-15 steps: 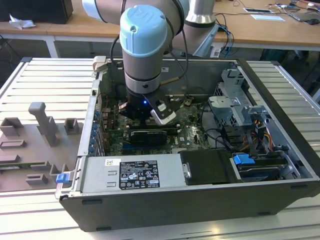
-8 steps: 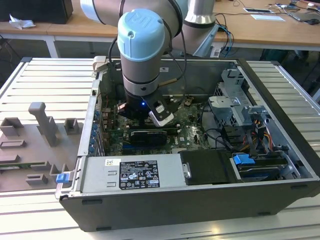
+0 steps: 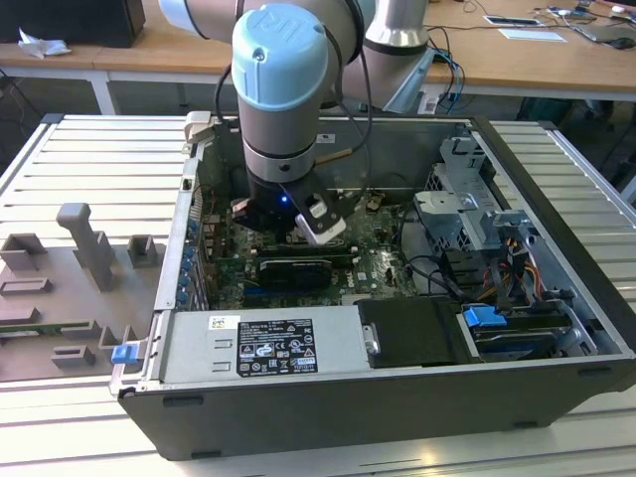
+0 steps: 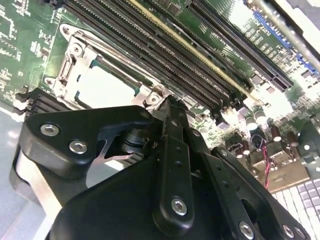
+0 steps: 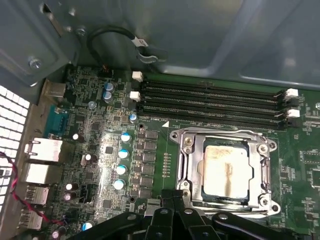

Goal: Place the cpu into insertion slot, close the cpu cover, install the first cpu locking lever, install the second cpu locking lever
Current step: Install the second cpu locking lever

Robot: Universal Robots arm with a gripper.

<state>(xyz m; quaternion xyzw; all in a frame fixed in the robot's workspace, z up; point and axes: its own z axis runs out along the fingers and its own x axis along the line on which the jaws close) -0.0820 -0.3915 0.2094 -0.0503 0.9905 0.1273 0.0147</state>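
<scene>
The cpu [image 5: 224, 169], a pale square chip, lies in the insertion slot [image 5: 225, 199] on the green board. The silvery cpu cover [image 5: 192, 162] lies flat around it, framing it through its window. A thin metal lever [image 5: 215, 132] runs along one side of the socket. My gripper [image 5: 173, 196] is shut, with nothing seen between the fingers, and its tips sit at the socket's edge. In the second wrist view the gripper [image 4: 167, 102] points at a corner of the cover [image 4: 75, 67] beside the cpu [image 4: 105, 90]. In the exterior view my arm [image 3: 281, 119] reaches down into the open computer case.
Long black memory slots [image 5: 210, 102] run beside the socket, with capacitors [image 5: 122, 152] and rear ports [image 5: 37, 150] nearby. The case holds a power supply [image 3: 258, 343] and a drive cage [image 3: 467, 209]. A grey fixture tray [image 3: 70, 288] lies at the exterior view's left.
</scene>
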